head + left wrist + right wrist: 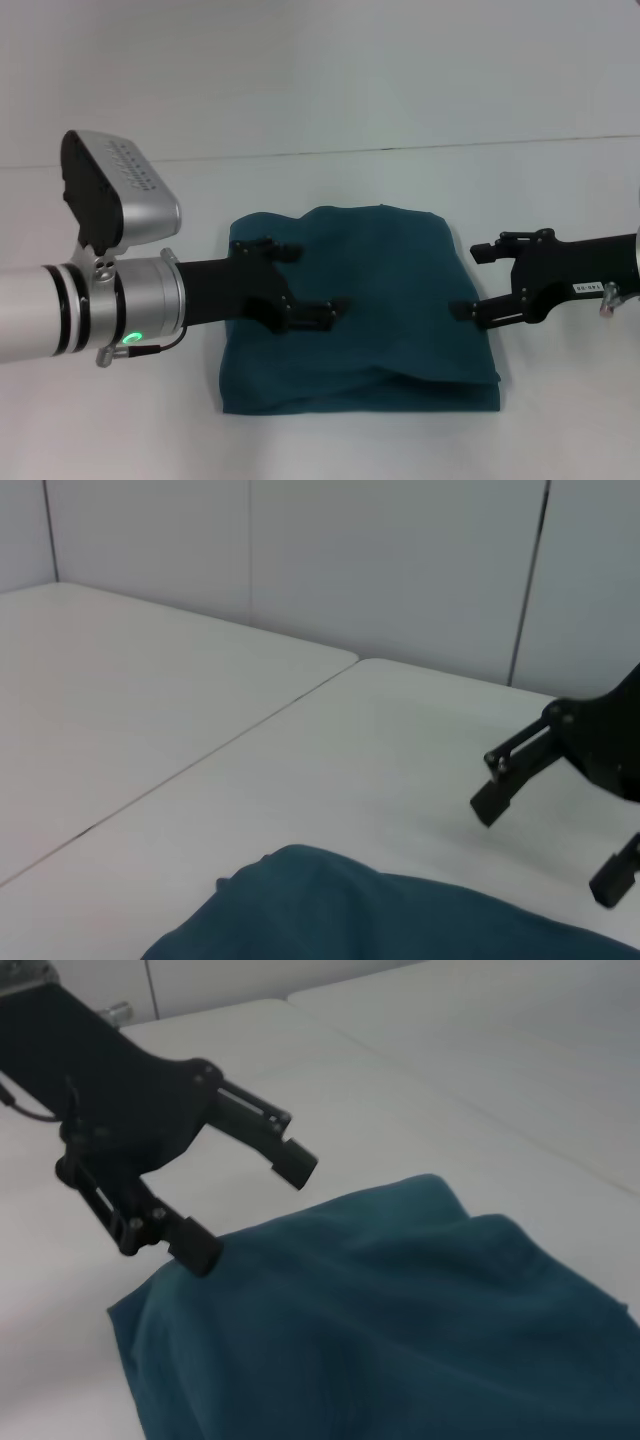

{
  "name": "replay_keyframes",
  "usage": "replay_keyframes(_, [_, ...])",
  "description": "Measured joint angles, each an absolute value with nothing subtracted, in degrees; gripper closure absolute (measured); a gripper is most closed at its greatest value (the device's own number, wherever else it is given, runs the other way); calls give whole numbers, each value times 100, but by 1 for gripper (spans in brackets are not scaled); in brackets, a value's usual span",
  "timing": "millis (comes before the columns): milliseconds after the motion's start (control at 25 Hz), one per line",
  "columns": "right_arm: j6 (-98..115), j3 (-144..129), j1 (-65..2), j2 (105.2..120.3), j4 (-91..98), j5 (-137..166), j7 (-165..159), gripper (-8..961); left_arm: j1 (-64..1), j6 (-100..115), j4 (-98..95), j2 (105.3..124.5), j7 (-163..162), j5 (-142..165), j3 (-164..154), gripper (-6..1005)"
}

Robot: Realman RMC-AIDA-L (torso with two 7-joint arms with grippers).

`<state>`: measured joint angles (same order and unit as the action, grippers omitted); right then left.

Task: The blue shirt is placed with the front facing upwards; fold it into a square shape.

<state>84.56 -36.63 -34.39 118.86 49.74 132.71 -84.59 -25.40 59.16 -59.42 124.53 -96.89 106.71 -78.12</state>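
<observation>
The blue shirt (pixel 375 320) lies folded into a rough square in the middle of the white table, its layered edges showing along the near side. My left gripper (pixel 315 278) hovers over the shirt's left half, open, with nothing between its fingers. My right gripper (pixel 470 280) is at the shirt's right edge, also open and empty. The left wrist view shows a corner of the shirt (pixel 400 920) and the right gripper (pixel 550 845) beyond it. In the right wrist view the left gripper (pixel 246 1208) stands just above the shirt (pixel 400 1310).
The shirt rests on a white table (pixel 120 420) with bare surface all around it. A seam (pixel 400 150) crosses the table behind the shirt. Pale wall panels (pixel 400 570) stand past the table's far edge.
</observation>
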Motion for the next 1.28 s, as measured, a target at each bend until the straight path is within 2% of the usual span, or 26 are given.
replay_keyframes(280, [8685, -3662, -3365, 11968, 4967, 13151, -8669, 6, -2577, 6158, -5985, 12434, -9697, 10706, -7758, 55])
replay_keyframes(1280, [8727, -3639, -2815, 11966, 4791, 12222, -8067, 5, -2335, 6174, -5562, 12463, -9286, 10449, -7595, 54])
